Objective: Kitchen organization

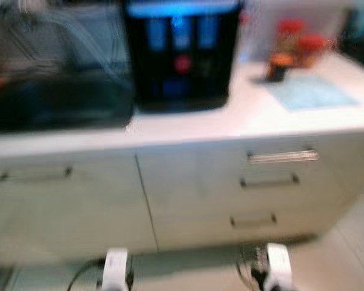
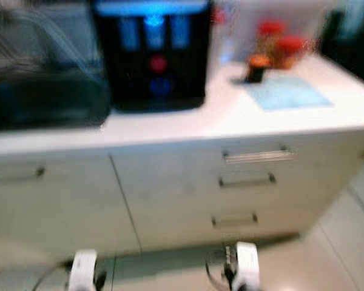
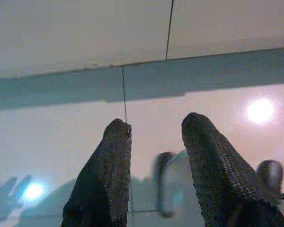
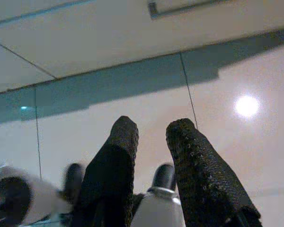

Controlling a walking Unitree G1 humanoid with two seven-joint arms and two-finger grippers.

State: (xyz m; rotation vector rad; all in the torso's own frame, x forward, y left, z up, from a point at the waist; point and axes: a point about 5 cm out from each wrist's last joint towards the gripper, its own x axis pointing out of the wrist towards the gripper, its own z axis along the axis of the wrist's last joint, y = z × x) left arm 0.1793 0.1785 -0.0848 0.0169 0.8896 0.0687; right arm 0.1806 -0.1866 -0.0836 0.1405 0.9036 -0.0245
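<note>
Both wrist views show the left gripper [image 3: 154, 130] and right gripper [image 4: 152, 130] parted, grasping nothing, over glossy floor tiles [image 3: 217, 123], while blurred head views add a black appliance [image 1: 181, 54] and red-capped jars [image 1: 297, 42] on the white counter [image 1: 242, 115].

**Colours in the kitchen**

The counter [image 1: 188, 124] is white. The cupboards [image 1: 200, 200] are cream with silver handles [image 1: 283, 156]. A black machine [image 1: 181, 54] glows blue with a red dot. The mat [image 1: 312, 92] is light blue. The jars [image 1: 300, 39] have red lids. The left gripper [image 3: 154, 137] and the right gripper [image 4: 151, 132] have black, bumpy fingers. The floor [image 3: 61, 142] is shiny and pale.
</note>
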